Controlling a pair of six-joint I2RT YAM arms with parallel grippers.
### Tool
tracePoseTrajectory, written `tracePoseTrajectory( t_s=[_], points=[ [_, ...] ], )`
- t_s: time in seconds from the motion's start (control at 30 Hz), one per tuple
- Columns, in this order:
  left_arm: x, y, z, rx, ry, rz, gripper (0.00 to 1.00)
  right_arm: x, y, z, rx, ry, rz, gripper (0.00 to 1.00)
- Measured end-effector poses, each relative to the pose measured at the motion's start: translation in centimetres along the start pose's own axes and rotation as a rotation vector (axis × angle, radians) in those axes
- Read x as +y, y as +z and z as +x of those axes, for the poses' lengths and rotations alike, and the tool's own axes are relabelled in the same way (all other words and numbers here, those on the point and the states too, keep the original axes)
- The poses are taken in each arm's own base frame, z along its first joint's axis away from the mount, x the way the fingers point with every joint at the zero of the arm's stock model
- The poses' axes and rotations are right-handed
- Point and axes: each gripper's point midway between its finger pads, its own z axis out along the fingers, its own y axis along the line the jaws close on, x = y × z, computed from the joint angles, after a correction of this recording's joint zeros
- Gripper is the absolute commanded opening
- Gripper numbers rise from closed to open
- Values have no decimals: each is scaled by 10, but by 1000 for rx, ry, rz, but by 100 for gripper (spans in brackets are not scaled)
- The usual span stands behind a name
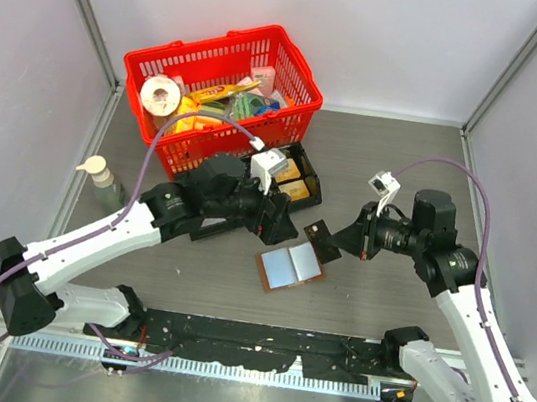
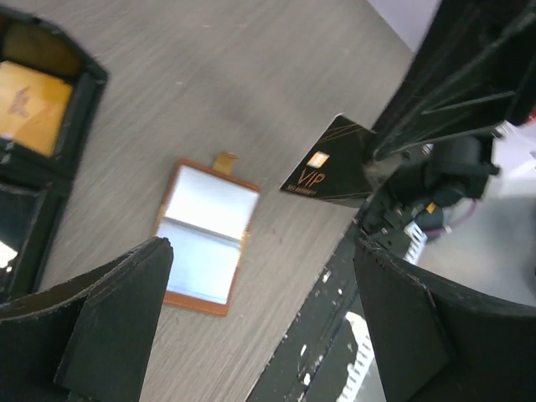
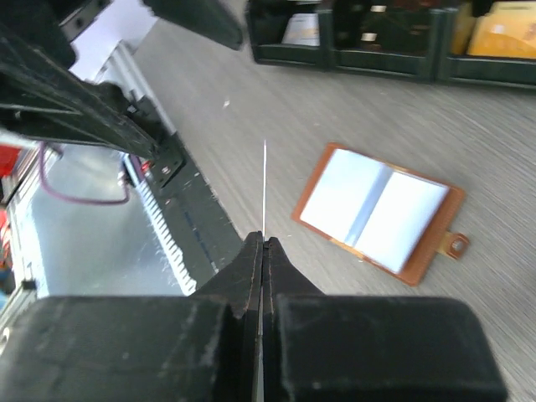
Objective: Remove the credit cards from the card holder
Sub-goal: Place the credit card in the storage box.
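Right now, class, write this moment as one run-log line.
left pincer: open, empty | right pincer: shut on black VIP card | card holder: lying open, inner faces up, apart from card

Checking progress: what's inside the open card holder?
The card holder lies open, showing two pale blue-grey inner faces; nothing sticks out. Anything tucked behind those faces is hidden.

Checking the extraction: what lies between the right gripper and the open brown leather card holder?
Only the thin black card the right gripper pinches, then bare grey tabletop to the card holder, clearest in the left wrist view.
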Motion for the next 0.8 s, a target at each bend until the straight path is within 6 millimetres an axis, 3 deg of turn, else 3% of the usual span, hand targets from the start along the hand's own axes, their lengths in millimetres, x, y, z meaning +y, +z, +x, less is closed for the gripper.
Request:
tracePoseTrajectory(
  t_s=[0.17, 0.37, 0.47, 0.6, 0.67, 0.73, 0.8],
  points=[
    [-28, -5, 10, 64, 93, 181, 89, 34, -4, 6, 15, -87, -151, 1],
    [-49, 5, 29, 170, 102, 351, 72, 58, -5, 13, 38, -151, -255, 1],
    [-56, 9, 38, 216, 88, 420, 47, 65, -4, 18, 54, -171, -286, 1],
    [-66, 4, 42, 241, 79, 491, 7, 69, 1, 24, 84, -195, -308, 3],
    [-70, 2, 42, 242, 84, 509, 0, 65, 4, 24, 89, -197, -289, 9],
    [-68, 2, 40, 227, 90, 493, 0, 60, 6, 22, 80, -203, -256, 23],
    [-61, 2, 37, 200, 91, 438, 0, 52, 9, 17, 59, -213, -204, 43]
  ],
)
